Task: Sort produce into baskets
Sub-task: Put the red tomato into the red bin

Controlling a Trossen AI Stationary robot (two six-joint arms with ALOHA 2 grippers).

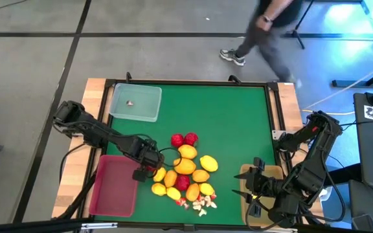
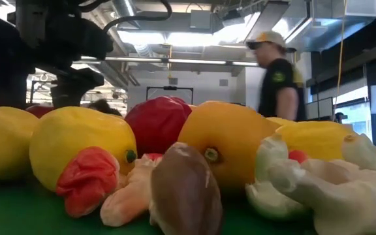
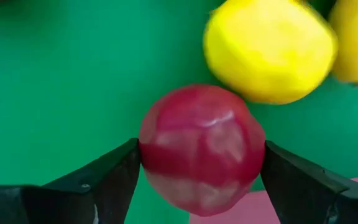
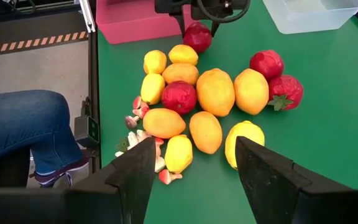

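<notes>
Green felt table [image 1: 238,116] with the shallow pinkish-red plastic tray [image 1: 112,188] at its near edge. The pile of yellow and orange toy lemons [image 1: 190,169] leaves the reds in plain view. Left gripper [image 3: 197,171] has its fingers against both sides of a round red toy fruit [image 3: 201,146], right beside that tray. Right gripper [image 4: 194,165] hangs spread, holding nothing. The tiny white-and-red bits [image 1: 199,204] look like toy mushrooms.

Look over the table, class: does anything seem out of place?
Nothing looks spilled or damaged. One oddity: the clear tray already holds a single tiny item, too small to identify, while the rest of the produce lies piled mid-table.
</notes>
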